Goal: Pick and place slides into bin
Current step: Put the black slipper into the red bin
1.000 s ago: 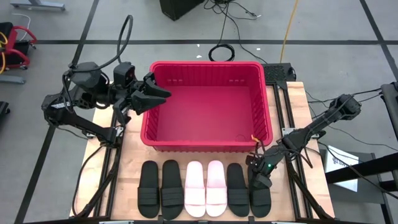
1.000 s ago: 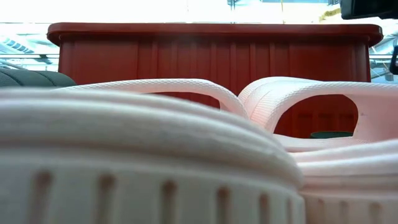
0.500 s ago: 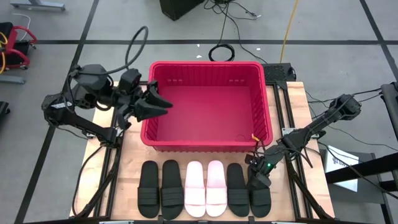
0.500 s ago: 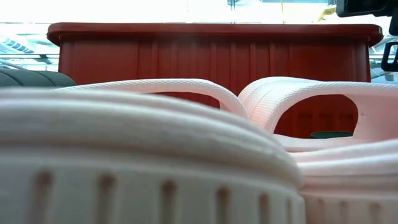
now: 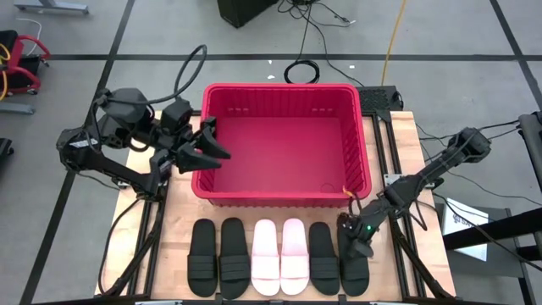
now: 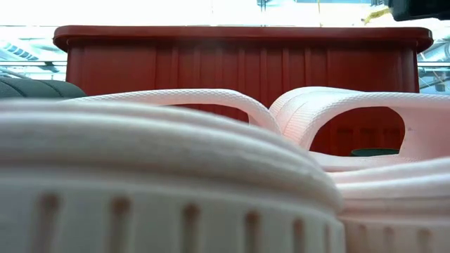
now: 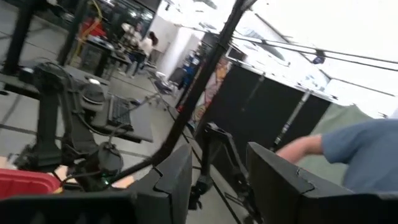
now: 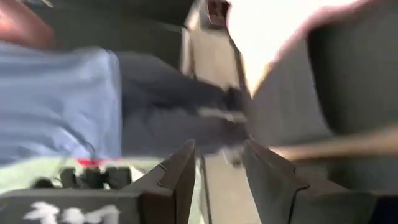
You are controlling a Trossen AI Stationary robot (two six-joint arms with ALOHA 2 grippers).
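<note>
right pincer (image 5: 354, 249) over rightmost black slide (image 5: 354, 271)

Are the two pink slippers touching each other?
Touching. The high view shows the two pale pink slides side by side with no gap between them.

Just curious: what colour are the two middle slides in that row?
Pale pink, almost white. The two middle slides show best in the high view, flanked by black ones.

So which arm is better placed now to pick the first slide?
Right. The right tool hovers at the rightmost black ribbed-strap slide in the row, while the left tool, open, is over the large red plastic bin's rim.
</note>
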